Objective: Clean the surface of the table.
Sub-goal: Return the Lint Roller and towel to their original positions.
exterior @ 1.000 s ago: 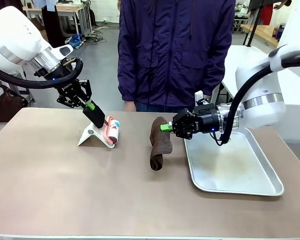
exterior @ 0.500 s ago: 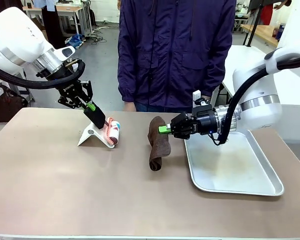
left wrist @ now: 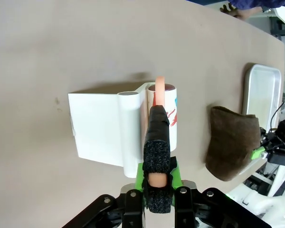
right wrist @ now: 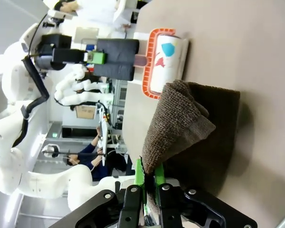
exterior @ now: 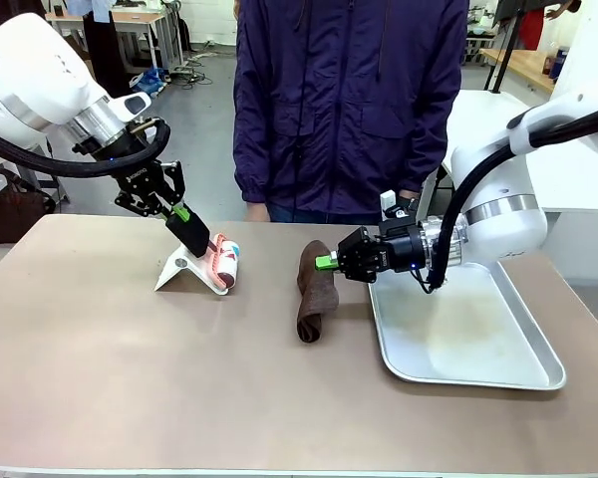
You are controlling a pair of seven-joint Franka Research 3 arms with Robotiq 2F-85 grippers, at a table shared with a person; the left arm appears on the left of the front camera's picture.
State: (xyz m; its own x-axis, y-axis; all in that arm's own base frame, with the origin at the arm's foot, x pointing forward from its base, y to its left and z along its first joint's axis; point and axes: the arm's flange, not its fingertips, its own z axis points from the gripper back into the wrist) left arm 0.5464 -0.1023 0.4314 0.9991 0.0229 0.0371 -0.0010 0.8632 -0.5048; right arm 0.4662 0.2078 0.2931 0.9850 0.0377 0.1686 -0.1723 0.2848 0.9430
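Step in hand, as judged: preparing the tools for cleaning the wide brownish-taupe matte table (exterior: 130,378), which spans the lower frame of the front view. To do it well, the right arm should keep the cloth flat against the surface when wiping, and the left should lift the roller clear of its stand without tipping it.

The left gripper (exterior: 201,239), upper left of the frame, angles down with its jaws clamped on the salmon handle of the printed lint roller (left wrist: 167,111), resting in a white plastic stand (left wrist: 102,126). The right gripper (exterior: 329,261), at centre, reaches horizontally, jaws pinching a raised corner of the folded dark brown cloth (exterior: 315,289). A silver metal tray (exterior: 518,363) lies lower right.
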